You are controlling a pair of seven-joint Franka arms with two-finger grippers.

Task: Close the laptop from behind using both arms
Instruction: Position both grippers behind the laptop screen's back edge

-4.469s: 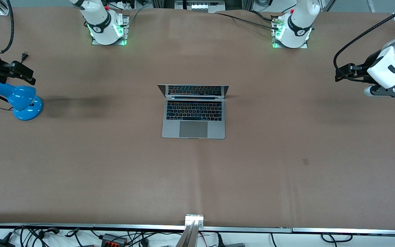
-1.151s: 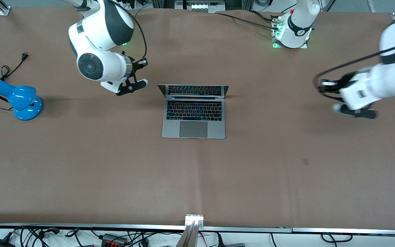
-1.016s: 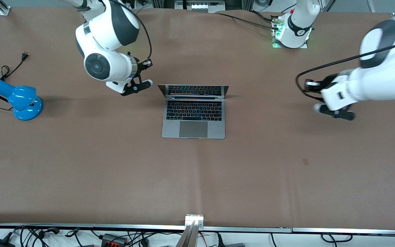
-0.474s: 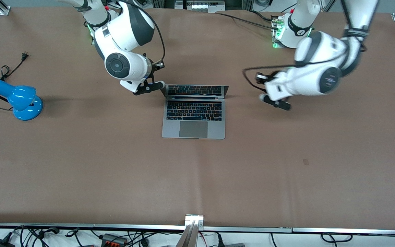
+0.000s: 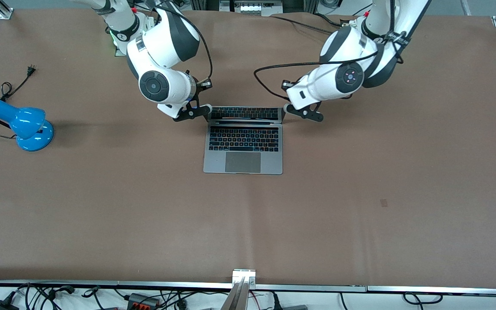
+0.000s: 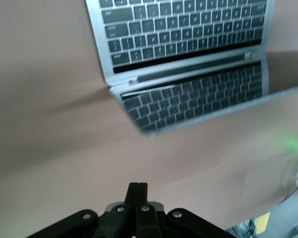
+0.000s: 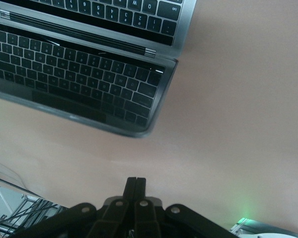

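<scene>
Laptop mid-surface, open, trackpad edge toward front camera, hinge toward robot bases. Slim silver-grey metal slab, black keys, smooth grey trackpad, dark glossy screen mirroring keyboard. Right gripper at lid's corner toward right arm's end, fingers pinched together, empty. Left gripper at other lid corner, fingers likewise closed, empty.
</scene>
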